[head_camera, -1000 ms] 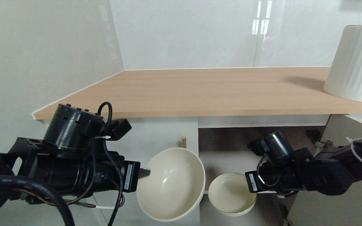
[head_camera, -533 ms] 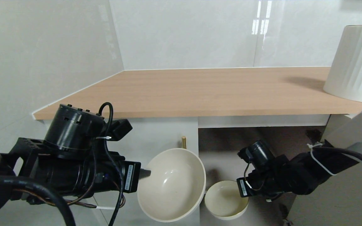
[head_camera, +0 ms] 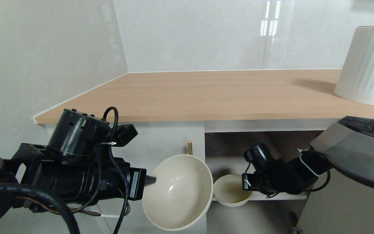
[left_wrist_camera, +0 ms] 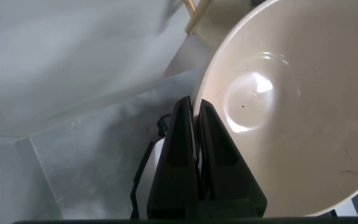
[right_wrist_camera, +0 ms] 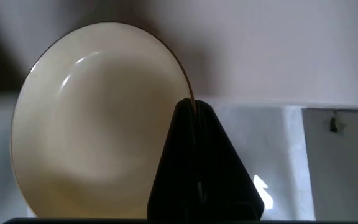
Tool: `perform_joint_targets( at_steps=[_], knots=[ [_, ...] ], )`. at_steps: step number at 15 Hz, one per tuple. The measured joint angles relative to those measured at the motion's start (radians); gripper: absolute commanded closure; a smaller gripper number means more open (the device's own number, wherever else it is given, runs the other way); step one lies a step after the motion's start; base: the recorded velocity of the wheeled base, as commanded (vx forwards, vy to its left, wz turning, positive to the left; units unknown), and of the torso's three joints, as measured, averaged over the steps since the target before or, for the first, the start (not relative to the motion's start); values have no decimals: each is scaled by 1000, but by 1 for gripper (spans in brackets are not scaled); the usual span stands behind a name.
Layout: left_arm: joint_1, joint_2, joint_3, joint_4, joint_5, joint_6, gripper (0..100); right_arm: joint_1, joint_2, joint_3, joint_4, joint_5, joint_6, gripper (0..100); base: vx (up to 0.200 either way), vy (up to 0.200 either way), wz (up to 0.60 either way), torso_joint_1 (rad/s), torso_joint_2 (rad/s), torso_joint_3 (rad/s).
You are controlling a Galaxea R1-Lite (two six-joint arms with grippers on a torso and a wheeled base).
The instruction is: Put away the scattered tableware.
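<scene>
Left gripper [left_wrist_camera: 196, 106] pinches large bowl [left_wrist_camera: 291, 106], right gripper [right_wrist_camera: 193, 106] small bowl [right_wrist_camera: 98, 118]; head view adds the shelf [head_camera: 287, 196]

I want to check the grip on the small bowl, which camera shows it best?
The right wrist view: the small bowl is close up, its rim pinched in the right gripper. The head view has it farther off, beside the big bowl. The left wrist view looks at the big bowl.

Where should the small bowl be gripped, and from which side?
Pinch the small bowl by its thin rim, a finger each side, from the robot's right, as the right gripper does: it has smooth curved walls, no handle, and the large bowl is close on its left.
</scene>
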Motion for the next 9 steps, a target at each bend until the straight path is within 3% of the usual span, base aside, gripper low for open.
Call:
perform_joint_targets(
  at_steps=[9],
  knots=[
    [-9,0,1,0,10,0,100,-78,137,-128,7,-208,23,100,0,0,0,0,0,0]
  ],
)
